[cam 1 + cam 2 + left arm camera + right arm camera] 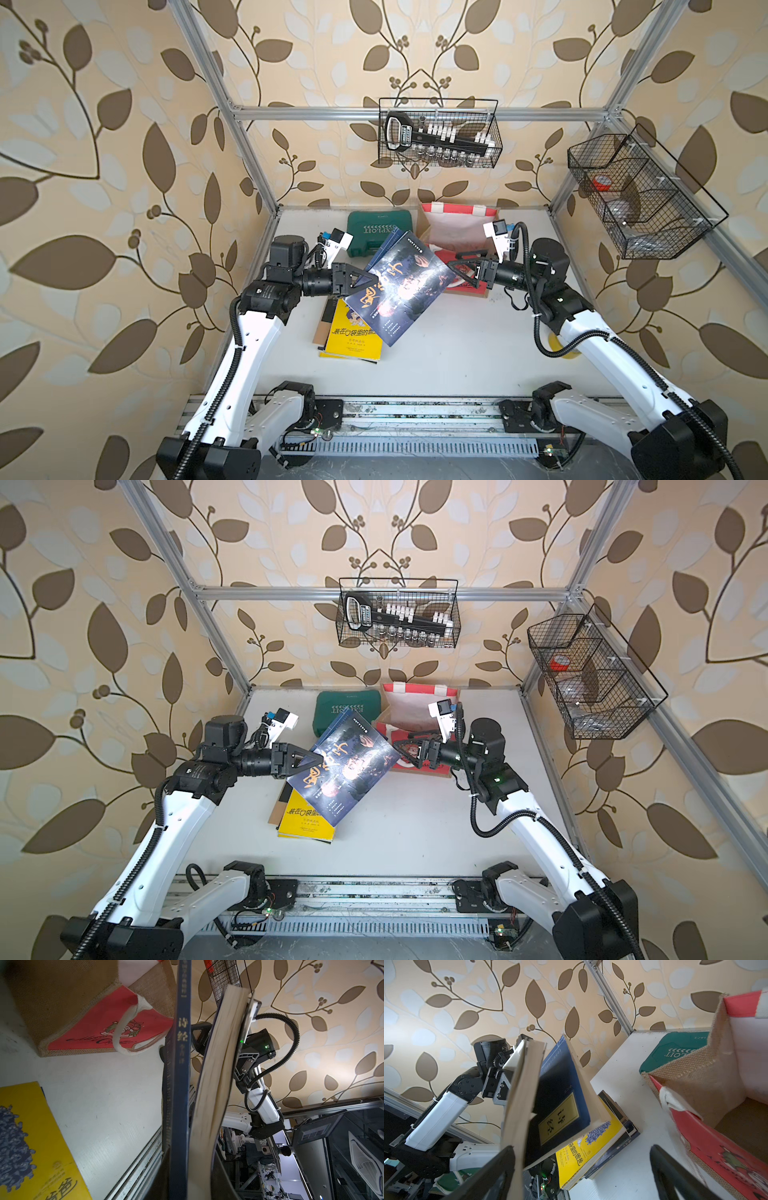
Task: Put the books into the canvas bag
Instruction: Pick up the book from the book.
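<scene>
top views: l hand [362,280] clenched on dark glossy books [405,286], tilted in air over yellow-topped stack [353,337] on white table [457,345]. wrist views show two vols: navy spine [180,1064] + curved cream page block [214,1076]. r hand [459,266] released, jaws wide, at front rim of canvas bag [457,226]: boxy, coarse jute, red panels, mouth open. room btwn stack & bag.

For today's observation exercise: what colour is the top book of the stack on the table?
The top book is bright yellow, clearest in a top view.
</scene>
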Action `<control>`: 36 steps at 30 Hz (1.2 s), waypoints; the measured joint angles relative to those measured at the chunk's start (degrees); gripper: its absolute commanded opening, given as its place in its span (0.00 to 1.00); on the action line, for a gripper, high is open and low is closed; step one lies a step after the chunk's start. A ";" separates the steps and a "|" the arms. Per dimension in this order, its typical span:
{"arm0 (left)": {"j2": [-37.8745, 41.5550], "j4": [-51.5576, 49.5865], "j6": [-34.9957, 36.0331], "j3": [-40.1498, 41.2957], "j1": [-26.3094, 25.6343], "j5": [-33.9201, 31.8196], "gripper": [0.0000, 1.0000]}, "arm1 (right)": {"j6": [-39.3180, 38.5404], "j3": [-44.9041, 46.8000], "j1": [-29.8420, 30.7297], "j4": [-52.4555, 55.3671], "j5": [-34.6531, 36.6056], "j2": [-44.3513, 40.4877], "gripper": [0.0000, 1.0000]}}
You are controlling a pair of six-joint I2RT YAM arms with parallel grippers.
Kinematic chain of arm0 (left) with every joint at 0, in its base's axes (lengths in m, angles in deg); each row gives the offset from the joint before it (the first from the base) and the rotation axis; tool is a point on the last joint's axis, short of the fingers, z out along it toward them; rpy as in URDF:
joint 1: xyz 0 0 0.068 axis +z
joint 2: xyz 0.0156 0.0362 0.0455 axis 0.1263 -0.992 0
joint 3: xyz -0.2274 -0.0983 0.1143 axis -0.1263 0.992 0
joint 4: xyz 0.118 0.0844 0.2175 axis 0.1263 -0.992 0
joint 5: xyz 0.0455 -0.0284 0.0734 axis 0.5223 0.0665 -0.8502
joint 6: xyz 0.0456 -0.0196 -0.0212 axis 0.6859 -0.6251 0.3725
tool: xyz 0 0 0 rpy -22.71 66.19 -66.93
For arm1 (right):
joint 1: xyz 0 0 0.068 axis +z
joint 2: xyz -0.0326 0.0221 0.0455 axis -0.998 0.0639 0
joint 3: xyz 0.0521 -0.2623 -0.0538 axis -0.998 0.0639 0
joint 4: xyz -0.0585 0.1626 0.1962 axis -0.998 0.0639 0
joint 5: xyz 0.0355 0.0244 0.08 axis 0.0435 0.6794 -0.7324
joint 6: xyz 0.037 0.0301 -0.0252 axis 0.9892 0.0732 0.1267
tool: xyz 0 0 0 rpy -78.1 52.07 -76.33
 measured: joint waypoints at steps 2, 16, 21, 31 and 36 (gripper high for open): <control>-0.11 1.31 -0.63 0.42 0.31 -0.96 0.00 | 0.33 0.00 0.02 -0.46 -0.35 -0.81 0.98; 0.04 10.01 -5.44 1.95 1.05 1.55 0.00 | 5.86 4.20 2.89 -7.06 -2.51 0.17 0.98; 1.14 13.05 -7.54 3.37 0.92 3.28 0.00 | 7.02 4.20 8.26 -9.77 -1.97 4.04 0.95; 6.34 2.71 -1.31 4.79 0.57 -0.70 0.00 | 10.34 3.17 12.48 -15.32 1.38 7.26 0.28; 10.43 -3.02 0.24 8.85 1.03 -6.23 0.00 | 12.50 3.28 15.80 -16.57 4.55 9.66 0.08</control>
